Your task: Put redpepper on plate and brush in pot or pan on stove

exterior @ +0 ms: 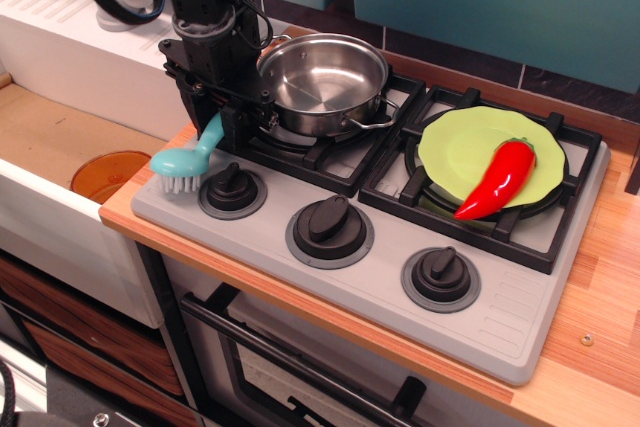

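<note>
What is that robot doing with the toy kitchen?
The robot's black tool is down at the handle of the light teal plastic dish brush, which sits at the left edge of the grey toy stove. Whether it grips it is hard to tell. The shiny steel pot beside it is empty. The glossy red plastic pepper already lies on the round lime-green plate.

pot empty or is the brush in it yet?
Empty. The pot shows only bare steel inside; the brush lies outside it at the stove's front-left corner, under the gripper.
</note>
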`<state>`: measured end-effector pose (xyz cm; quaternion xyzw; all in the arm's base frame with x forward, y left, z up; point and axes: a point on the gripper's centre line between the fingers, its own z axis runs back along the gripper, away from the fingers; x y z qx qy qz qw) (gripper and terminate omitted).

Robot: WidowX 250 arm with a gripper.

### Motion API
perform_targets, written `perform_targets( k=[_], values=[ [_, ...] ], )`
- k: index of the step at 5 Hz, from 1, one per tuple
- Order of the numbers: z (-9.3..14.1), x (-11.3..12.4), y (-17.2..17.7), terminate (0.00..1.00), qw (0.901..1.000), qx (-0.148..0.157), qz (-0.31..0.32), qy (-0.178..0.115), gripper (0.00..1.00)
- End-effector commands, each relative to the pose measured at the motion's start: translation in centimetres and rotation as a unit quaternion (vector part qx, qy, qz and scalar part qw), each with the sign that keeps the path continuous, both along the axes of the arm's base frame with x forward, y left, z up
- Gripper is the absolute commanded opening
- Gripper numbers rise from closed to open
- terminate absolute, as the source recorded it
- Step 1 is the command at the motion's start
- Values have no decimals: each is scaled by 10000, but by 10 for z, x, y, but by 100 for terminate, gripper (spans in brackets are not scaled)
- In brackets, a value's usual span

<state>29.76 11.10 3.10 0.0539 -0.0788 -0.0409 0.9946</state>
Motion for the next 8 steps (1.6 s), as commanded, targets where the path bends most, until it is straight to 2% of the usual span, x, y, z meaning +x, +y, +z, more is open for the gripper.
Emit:
perform_targets(
  k=[1,3,4,5,7,8],
  values=[
    [34,8,2,0,9999,153,-52,6,0],
    [83,9,-4,0,9991,328,-77,256,0],
    [110,12,-22,0,9982,415,11,421,0],
    [124,21,-45,0,9976,476,126,487,0],
    [114,58,-84,0,9984,446,154,321,0],
    [107,80,-89,0,9991,352,63,234,0]
  ],
)
